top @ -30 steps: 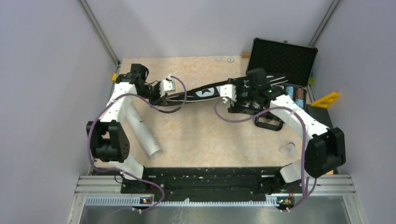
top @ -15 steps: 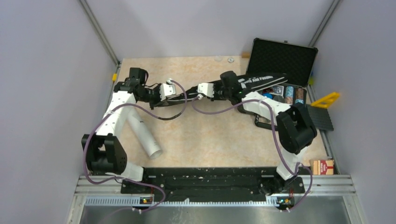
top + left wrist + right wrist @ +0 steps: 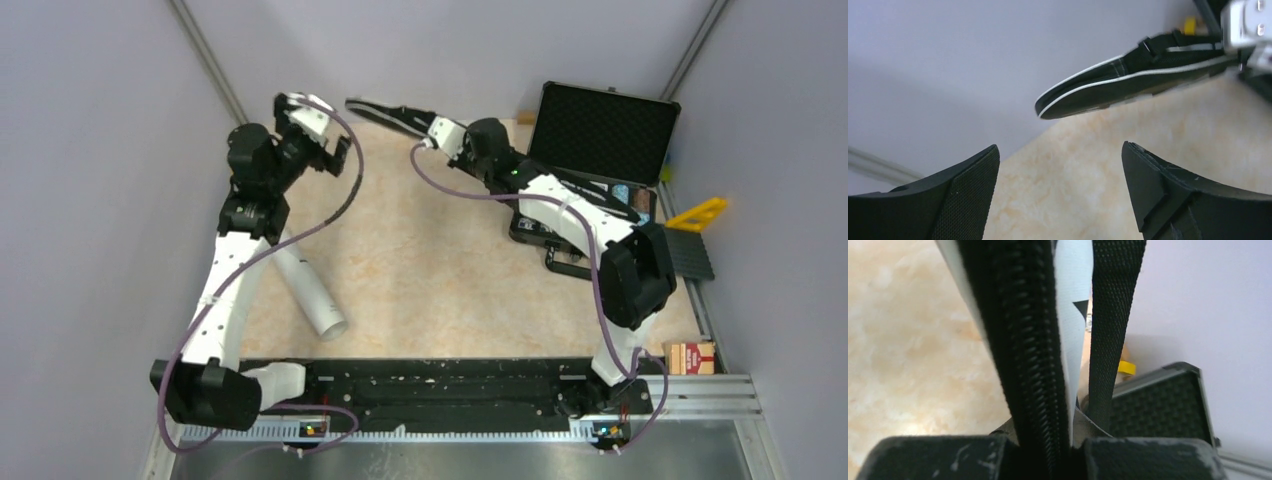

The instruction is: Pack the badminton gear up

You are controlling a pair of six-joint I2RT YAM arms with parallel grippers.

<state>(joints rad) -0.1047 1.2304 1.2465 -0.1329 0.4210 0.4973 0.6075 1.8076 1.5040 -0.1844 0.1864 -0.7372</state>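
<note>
- My right end effector (image 3: 1068, 446) is clenched on the zipper edge of the black racket bag (image 3: 390, 112), holding it raised over the counter's (image 3: 430, 285) far edge, likely for repositioning.
- My left end effector (image 3: 1060, 187): released, empty, near the bag's tip.

Plain pale lilac walls (image 3: 450, 50) enclose a beige marbled tabletop (image 3: 440, 280) on 3 sides; metal rails (image 3: 207, 55) run up 2 corners.

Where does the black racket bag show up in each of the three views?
Top external: black racket bag at top centre, clamped in the right tool.
Left wrist: its rounded tip, upper centre-right.
Right wrist: its zipper edge fills the centre.
Shared landmark: the beige tabletop.
</note>
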